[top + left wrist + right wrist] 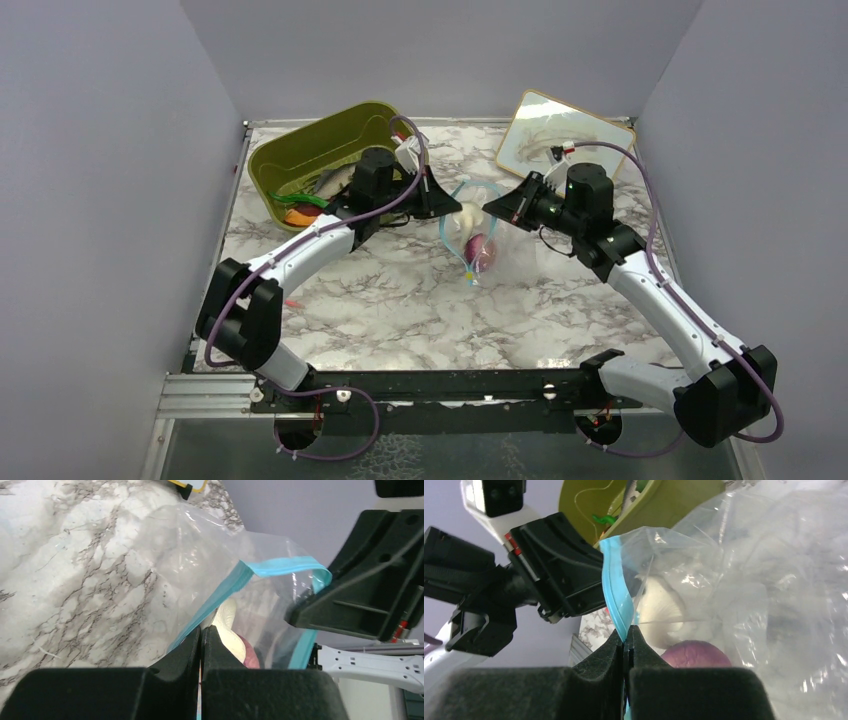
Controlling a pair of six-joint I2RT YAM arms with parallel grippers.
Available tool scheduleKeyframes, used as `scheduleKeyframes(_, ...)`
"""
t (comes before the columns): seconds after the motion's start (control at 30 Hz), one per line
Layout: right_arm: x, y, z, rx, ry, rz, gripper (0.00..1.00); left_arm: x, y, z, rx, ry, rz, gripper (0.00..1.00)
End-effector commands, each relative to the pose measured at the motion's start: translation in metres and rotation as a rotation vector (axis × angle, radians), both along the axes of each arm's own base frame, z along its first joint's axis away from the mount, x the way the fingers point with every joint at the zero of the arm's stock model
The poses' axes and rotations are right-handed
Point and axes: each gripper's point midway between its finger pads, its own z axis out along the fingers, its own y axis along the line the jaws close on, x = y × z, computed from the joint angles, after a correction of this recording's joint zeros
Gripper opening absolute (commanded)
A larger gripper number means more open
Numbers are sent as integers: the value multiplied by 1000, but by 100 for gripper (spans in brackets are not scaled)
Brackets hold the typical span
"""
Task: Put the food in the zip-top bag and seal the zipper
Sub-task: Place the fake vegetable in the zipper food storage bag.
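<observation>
The clear zip-top bag [476, 232] hangs above the table between my two grippers, its mouth held open. My left gripper [453, 209] is shut on the light blue zipper strip [280, 566] on the bag's left side, as the left wrist view [201, 631] shows. My right gripper [491, 207] is shut on the strip [614, 590] on the right side, as the right wrist view [626, 632] shows. Inside the bag lie the white piece [661, 607] and the pink-purple onion [696, 655]. The orange piece [300, 215] and green vegetables [312, 198] lie in the tub.
The olive-green tub [300, 150] stands at the back left, just behind my left arm. A light board with a yellow rim [563, 135] lies at the back right. A small red bit [290, 300] lies on the marble table near the left arm's base.
</observation>
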Motion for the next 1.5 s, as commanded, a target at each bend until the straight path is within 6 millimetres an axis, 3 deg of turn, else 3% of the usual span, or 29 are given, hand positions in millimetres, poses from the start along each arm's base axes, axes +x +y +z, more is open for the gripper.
scheduleKeyframes(0.0,-6,10,39,41,-139,100,1,9,-1,-5,82,-34,37,0)
scheduleKeyframes(0.4,-14,19,30,35,-141,200,1,5,-20,-21,215,-46,24,0)
scheduleKeyframes(0.57,-11,16,23,18,-129,176,1,-6,-30,-12,167,-22,-35,0)
scheduleKeyframes(0.73,-10,12,7,-4,-107,146,1,-19,-38,1,89,-10,-98,13)
scheduleKeyframes(0.83,-12,11,-2,-7,-85,143,1,-22,-38,-1,84,-10,-104,26)
scheduleKeyframes(1.1,-11,1,-14,-44,-80,86,1,-25,-36,3,76,-23,-110,44)
scheduleKeyframes(1.33,-10,-7,-15,-72,-84,48,1,-27,-30,14,87,-64,-102,54)
scheduleKeyframes(1.47,-10,-11,-19,-94,-78,34,1,-30,-27,29,89,-118,-112,57)
